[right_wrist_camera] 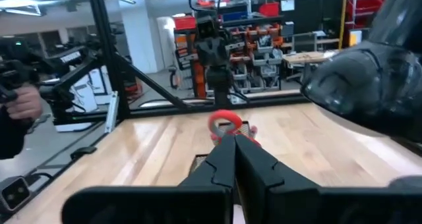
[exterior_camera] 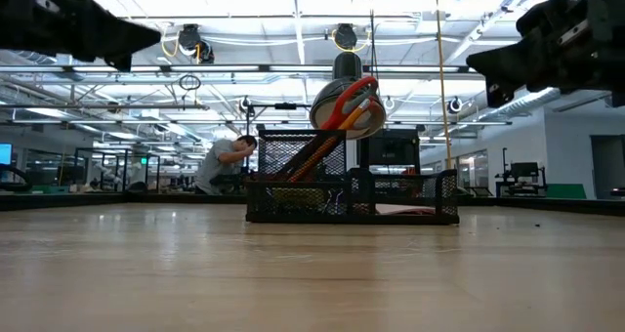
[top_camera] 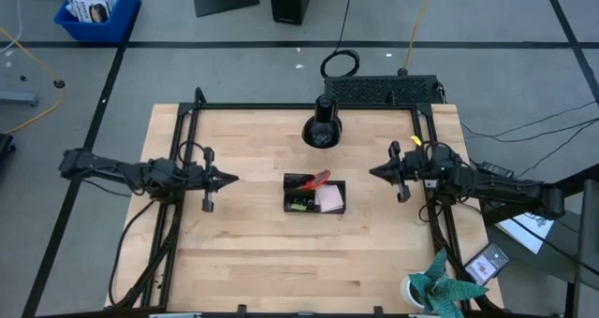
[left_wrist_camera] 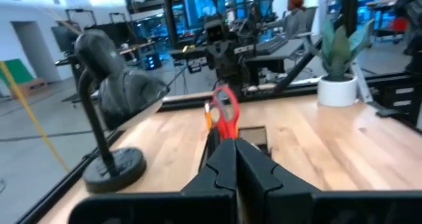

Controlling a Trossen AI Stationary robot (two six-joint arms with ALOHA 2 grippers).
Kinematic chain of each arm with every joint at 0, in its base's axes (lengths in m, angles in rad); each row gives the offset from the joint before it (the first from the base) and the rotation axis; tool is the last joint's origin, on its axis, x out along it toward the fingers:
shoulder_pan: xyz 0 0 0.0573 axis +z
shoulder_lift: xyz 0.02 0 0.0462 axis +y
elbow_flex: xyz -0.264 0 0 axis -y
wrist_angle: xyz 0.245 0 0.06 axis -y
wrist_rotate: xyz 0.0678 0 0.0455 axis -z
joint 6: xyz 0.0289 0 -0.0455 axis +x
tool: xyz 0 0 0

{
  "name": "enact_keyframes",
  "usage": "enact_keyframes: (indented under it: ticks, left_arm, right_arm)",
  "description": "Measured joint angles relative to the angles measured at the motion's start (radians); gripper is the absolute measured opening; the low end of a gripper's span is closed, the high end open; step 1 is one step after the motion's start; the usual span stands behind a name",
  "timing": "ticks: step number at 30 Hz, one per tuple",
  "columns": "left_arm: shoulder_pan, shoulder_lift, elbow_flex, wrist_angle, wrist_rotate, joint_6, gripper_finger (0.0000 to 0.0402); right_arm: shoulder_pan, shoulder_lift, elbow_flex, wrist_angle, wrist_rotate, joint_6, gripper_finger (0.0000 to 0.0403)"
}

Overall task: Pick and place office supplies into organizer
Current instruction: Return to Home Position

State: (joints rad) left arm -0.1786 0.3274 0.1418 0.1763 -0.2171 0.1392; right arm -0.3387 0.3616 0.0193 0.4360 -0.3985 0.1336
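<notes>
The black organizer [top_camera: 314,195] sits mid-table, its base flat on the wood. Red-handled scissors [top_camera: 316,179] and orange pencils [exterior_camera: 314,154] stand slanted in its far-left compartment; a pink sticky-note pad [top_camera: 329,199] lies in the right compartment, and a small yellow-green piece [top_camera: 297,206] in the near-left one. My left gripper [top_camera: 232,179] hovers shut, left of the organizer, pointing at it. My right gripper [top_camera: 374,172] hovers shut on the organizer's right. Both are raised off the table and hold nothing.
A black desk lamp [top_camera: 321,127] stands just beyond the organizer near the far edge. A potted plant [top_camera: 432,288] sits at the near right corner, with a phone-like item [top_camera: 487,262] off the table beside it. A person [exterior_camera: 223,163] is in the room behind.
</notes>
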Motion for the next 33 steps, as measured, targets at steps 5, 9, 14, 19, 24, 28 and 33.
enact_keyframes:
  ticks: [5, 9, 14, 19, 24, 28, 33]
  left_arm:
    - [0.0, -0.036, -0.073, 0.011, -0.043, -0.01, 0.0]
    - [0.001, -0.056, -0.133, 0.022, -0.05, -0.031, 0.0]
    - [0.001, -0.058, -0.132, -0.012, -0.054, -0.056, 0.0]
    - [0.001, -0.058, -0.132, -0.018, -0.054, -0.077, 0.0]
    - [0.001, -0.058, -0.132, -0.026, -0.054, -0.105, 0.0]
    - [-0.001, -0.058, -0.132, -0.009, -0.06, -0.117, 0.0]
    - [-0.026, -0.07, -0.132, 0.007, -0.105, -0.096, 0.0]
  right_arm:
    - [-0.009, 0.0, -0.001, -0.023, 0.0, -0.02, 0.0]
    - [-0.009, 0.001, -0.002, -0.036, 0.0, -0.027, 0.0]
    - [-0.009, 0.0, -0.003, -0.039, 0.0, -0.025, 0.0]
    - [-0.009, 0.001, -0.004, -0.046, 0.001, -0.025, 0.0]
    - [-0.009, 0.0, -0.004, -0.046, 0.005, -0.025, 0.0]
    - [-0.009, -0.007, -0.004, -0.033, 0.006, -0.025, 0.0]
    - [-0.008, -0.056, 0.015, -0.04, 0.029, -0.007, 0.0]
